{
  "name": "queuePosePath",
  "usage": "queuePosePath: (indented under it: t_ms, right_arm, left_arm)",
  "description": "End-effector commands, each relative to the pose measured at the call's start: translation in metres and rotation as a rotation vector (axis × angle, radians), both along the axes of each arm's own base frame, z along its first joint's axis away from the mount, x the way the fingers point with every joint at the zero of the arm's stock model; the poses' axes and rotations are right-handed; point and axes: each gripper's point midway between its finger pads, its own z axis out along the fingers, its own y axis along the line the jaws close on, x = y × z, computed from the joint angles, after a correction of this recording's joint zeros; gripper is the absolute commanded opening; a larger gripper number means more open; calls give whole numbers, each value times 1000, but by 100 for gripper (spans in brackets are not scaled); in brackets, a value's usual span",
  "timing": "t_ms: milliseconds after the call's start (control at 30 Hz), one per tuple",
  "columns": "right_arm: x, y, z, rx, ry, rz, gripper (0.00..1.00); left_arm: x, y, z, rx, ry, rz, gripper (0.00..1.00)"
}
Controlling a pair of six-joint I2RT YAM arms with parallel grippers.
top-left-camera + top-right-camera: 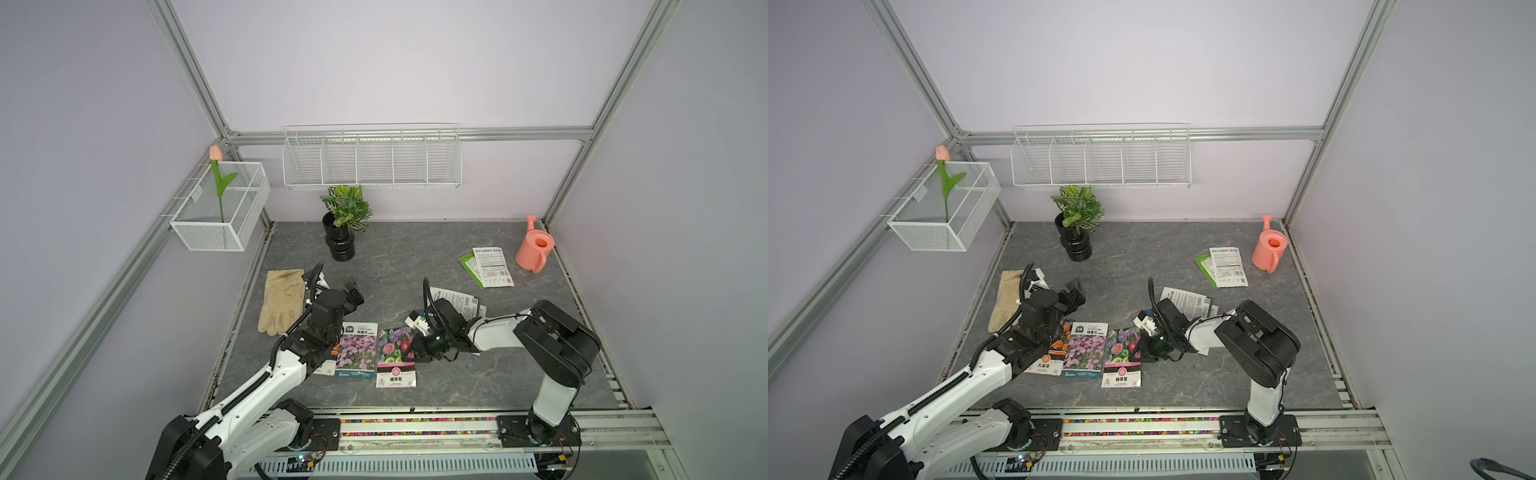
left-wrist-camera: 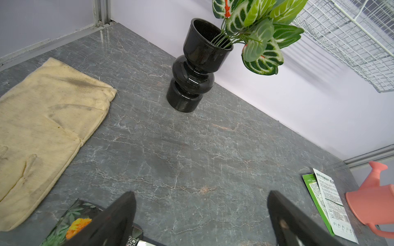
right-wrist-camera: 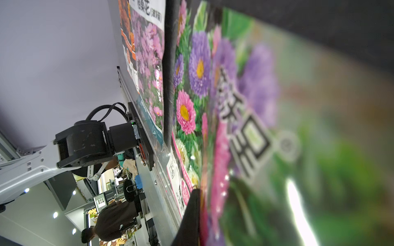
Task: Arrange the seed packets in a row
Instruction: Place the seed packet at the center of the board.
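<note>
Top views: row half built, four more to fetch

Both top views showed three seed packets [image 1: 365, 353] side by side on the table [image 1: 478, 374], well in front of the black vase [image 1: 340, 241], toward the robot. These were the orange-flower packet [image 1: 1052, 353], half hidden under the left arm, the pink-flower packet [image 1: 357, 351], then the mixed-flower packet [image 1: 395, 357], set slightly nearer the robot. The right fingers [image 1: 414, 345] were closed at that last packet's outer edge. The right wrist view was filled with its blurred print running up to a dark fingertip [image 3: 191, 204], which suggested they pinched it. The left fingers [image 1: 354, 293] stood wide apart and empty over bare table between vase and row.

Four others lay loose. Well to the robot's right of the vase, a white-backed packet [image 1: 492, 266] overlapped a green packet [image 1: 468, 266]. Nearer the row, two overlapping packets [image 1: 455, 298] showed partly under the right arm.

The packets looked light, thin and bendy, with glossy faces likely to slide on the smooth table. Lying flat, they offered little to get under, so a pinch at a corner or short edge seemed the best hold. The white one, riding on the green, looked easiest to take, though dragging it could shift the green.
</note>
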Motion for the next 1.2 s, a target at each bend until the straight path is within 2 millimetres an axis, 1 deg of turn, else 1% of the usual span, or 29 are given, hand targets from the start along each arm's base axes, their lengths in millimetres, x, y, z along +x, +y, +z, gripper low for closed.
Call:
queuePosePath:
  t_ms: [0,200,233,267,300,367,400,433,467,533,633,667,700,833,1000,1067,1100,1167]
  right_arm:
    - [9,3,-1,-10,-26,-34,7]
    - [15,7,2,-12,-40,-34,8]
    - [16,7,2,-15,-41,-32,9]
    - [17,7,2,-20,-46,-33,13]
    - [18,7,3,-23,-51,-35,19]
    - [19,5,3,-34,-57,-39,36]
    - [19,4,4,-38,-62,-39,48]
    - [19,3,4,-47,-67,-42,65]
    - [20,0,5,-59,-77,-48,73]
    - [21,-4,5,-84,-91,-56,81]
    - [24,-11,10,-113,-118,-74,100]
    - [24,-14,12,-125,-125,-80,93]
    - [25,-18,12,-157,-126,-89,89]
    - [27,-32,17,-246,-158,-95,88]
    - [27,-43,21,-282,-169,-106,88]
    - [33,-53,30,-295,-221,-136,88]
    - [39,-59,38,-302,-257,-154,88]
    - [52,-75,55,-320,-318,-200,88]
  left_arm:
    - [1,1,-1,-2,-4,1,99]
    - [1,-1,1,-1,-6,-9,98]
    - [1,-1,1,-2,-7,-8,98]
    - [1,-1,1,0,-7,-9,98]
    - [1,-1,2,0,-7,-11,98]
    - [1,-1,1,1,-6,-12,98]
    - [1,-2,1,2,-5,-13,98]
    - [2,-2,1,1,-5,-14,98]
    - [2,-3,1,2,-5,-17,98]
    - [2,-3,1,0,-7,-17,98]
    - [3,-5,1,-1,-4,-24,98]
    - [3,-6,1,-1,-1,-27,98]
    - [4,-6,1,-3,-1,-30,98]
    - [5,-10,0,-4,5,-46,98]
    - [7,-15,-2,-9,16,-63,97]
    - [8,-20,-1,-14,15,-85,97]
    - [9,-25,0,-16,17,-114,97]
    - [12,-43,2,-27,15,-193,97]
